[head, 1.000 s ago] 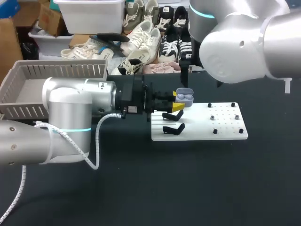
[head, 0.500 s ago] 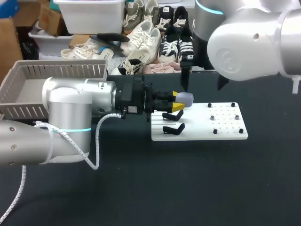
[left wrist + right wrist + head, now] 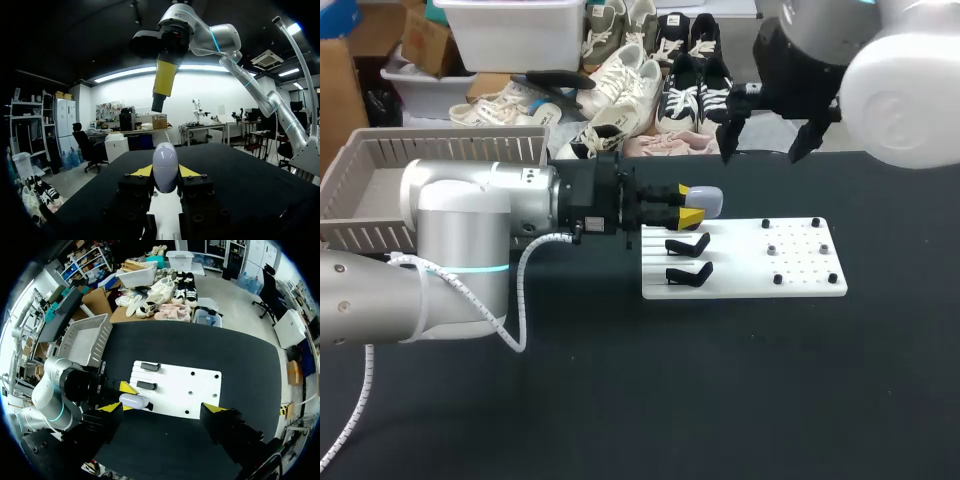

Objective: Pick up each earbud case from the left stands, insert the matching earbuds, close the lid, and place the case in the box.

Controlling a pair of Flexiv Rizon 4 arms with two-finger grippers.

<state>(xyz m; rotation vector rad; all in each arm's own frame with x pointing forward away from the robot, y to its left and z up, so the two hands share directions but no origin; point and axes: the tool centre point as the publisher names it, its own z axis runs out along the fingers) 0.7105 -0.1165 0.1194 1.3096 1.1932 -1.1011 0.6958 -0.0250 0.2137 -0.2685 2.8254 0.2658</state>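
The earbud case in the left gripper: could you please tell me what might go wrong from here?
The earbud case sticks out past the fingertips of the left gripper, so it might slip on the way to the box. A low swing could also clip the black stands close by it.

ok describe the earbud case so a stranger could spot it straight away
Find the white board on the black table; at its left end is the left gripper. The earbud case is clamped between its yellow tips: a closed, pale lilac-grey pebble, unlike the black stands below it.
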